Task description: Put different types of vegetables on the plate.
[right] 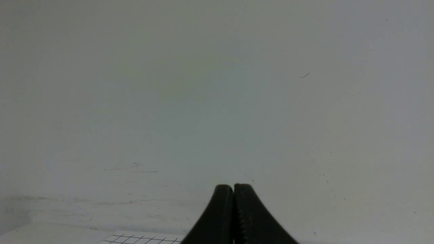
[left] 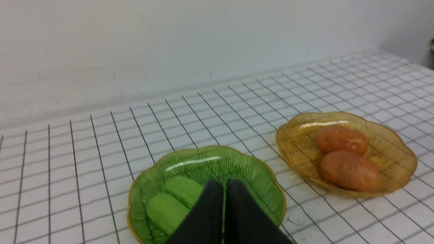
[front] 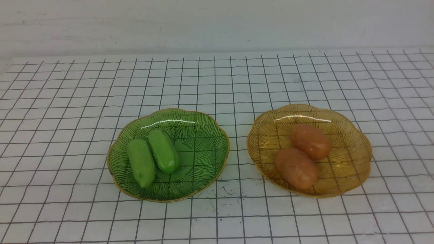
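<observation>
Two light green cucumber-like pieces (front: 141, 162) (front: 164, 150) lie side by side in a green glass plate (front: 203, 142), left of centre. Two orange-brown potato-like pieces (front: 296, 167) (front: 310, 141) lie in an amber glass plate (front: 352, 149) to its right. Neither arm shows in the front view. In the left wrist view my left gripper (left: 225, 184) is shut and empty, held back from the green plate (left: 257, 176) with its green pieces (left: 166, 211); the amber plate (left: 396, 159) and potatoes (left: 349, 169) lie beyond. My right gripper (right: 233, 188) is shut and empty, facing the white wall.
A white cloth with a black grid (front: 217, 81) covers the table. A white wall (front: 217, 23) stands behind it. Small dark marks (front: 220, 193) lie on the cloth between the plates' front edges.
</observation>
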Robot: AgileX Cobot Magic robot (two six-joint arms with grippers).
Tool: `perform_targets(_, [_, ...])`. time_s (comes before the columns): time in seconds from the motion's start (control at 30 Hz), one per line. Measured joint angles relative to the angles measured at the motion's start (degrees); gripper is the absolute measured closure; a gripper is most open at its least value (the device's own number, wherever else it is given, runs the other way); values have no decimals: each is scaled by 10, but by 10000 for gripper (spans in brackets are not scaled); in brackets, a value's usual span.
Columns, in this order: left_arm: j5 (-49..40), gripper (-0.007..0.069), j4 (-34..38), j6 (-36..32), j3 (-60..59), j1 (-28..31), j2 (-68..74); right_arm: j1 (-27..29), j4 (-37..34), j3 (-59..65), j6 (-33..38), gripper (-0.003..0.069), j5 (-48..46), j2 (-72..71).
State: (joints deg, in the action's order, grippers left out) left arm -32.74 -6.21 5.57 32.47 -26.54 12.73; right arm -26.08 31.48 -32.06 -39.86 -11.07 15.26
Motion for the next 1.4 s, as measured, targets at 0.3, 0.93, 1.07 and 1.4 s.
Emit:
perform_targets(0.3, [118, 632, 93, -152, -232, 141, -125, 0, 0, 0, 0, 673, -1, 0])
perform_targets(0.93, [109, 632, 101, -152, -340, 218, -134, 0, 0, 0, 0, 673, -1, 0])
perform_targets(1.07, [109, 632, 101, -152, -340, 218, -134, 0, 0, 0, 0, 673, -1, 0])
perform_targets(1.4, [109, 632, 101, -152, -340, 218, -134, 0, 0, 0, 0, 673, -1, 0])
